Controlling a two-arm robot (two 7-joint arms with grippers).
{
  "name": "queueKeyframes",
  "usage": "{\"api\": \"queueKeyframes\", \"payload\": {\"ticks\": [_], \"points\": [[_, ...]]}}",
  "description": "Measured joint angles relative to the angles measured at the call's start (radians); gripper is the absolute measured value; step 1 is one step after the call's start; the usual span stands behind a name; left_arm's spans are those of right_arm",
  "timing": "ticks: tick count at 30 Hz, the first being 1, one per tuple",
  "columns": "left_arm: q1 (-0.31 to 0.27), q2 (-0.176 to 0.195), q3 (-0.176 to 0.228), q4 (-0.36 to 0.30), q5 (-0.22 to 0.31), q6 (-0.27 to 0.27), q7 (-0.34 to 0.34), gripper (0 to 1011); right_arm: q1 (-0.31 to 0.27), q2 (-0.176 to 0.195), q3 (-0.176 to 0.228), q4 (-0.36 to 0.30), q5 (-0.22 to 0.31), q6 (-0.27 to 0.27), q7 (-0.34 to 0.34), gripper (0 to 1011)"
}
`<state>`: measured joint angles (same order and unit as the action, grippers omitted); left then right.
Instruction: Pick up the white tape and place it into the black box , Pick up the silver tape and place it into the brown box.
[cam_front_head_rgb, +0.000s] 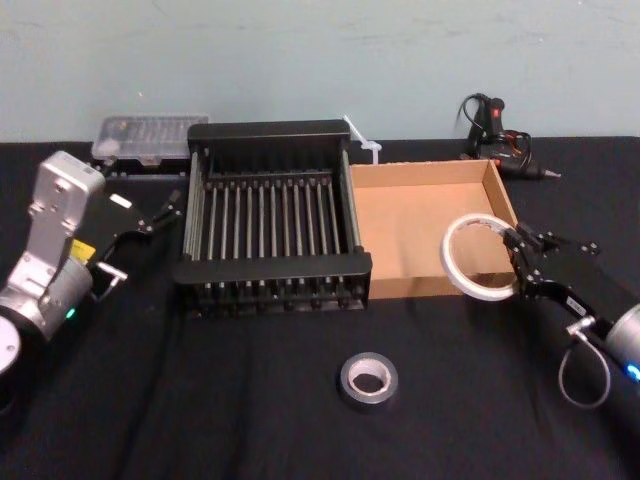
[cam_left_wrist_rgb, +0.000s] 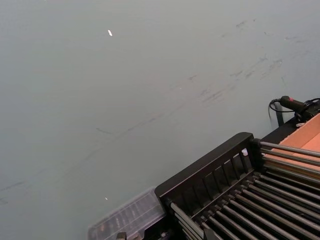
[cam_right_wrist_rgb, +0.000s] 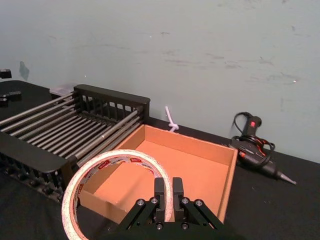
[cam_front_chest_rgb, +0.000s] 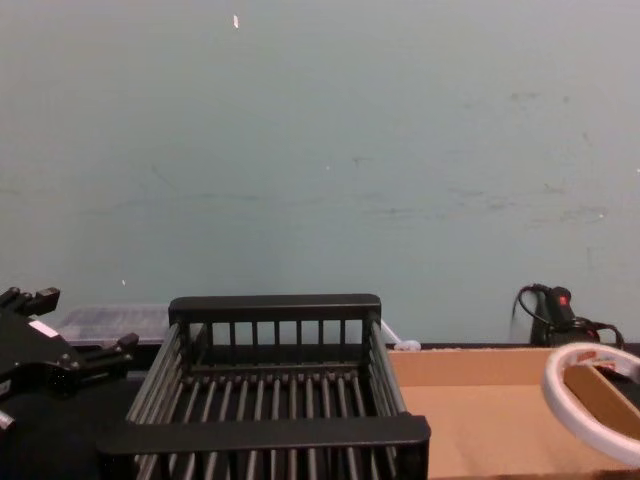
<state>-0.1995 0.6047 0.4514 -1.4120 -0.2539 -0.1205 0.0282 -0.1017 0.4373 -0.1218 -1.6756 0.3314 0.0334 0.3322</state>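
White tape (cam_front_head_rgb: 478, 258), pinched by the right pincer (cam_front_head_rgb: 518, 262), hangs seemingly over the brown box (cam_front_head_rgb: 420, 232), partly cropped in chest view.

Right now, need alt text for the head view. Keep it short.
The right hand holds a flat white tape roll above the right part of a shallow tan cardboard tray. Left of the tray stands a black slatted crate, a grey-silver duct-tape roll lies in front, and the left hand sits open left of the crate.
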Motion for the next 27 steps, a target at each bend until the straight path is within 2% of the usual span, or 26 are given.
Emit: {"api": "queueKeyframes", "payload": {"ticks": [20,27], "points": [[0.0,0.0,0.0,0.0,0.0,0.0,0.0,1001,0.13,-0.035,-0.087,0.074,-0.041,0.017,-0.005,99],[0.0,0.0,0.0,0.0,0.0,0.0,0.0,1001,0.189,-0.059,-0.119,0.116,-0.061,0.017,-0.001,99]]}}
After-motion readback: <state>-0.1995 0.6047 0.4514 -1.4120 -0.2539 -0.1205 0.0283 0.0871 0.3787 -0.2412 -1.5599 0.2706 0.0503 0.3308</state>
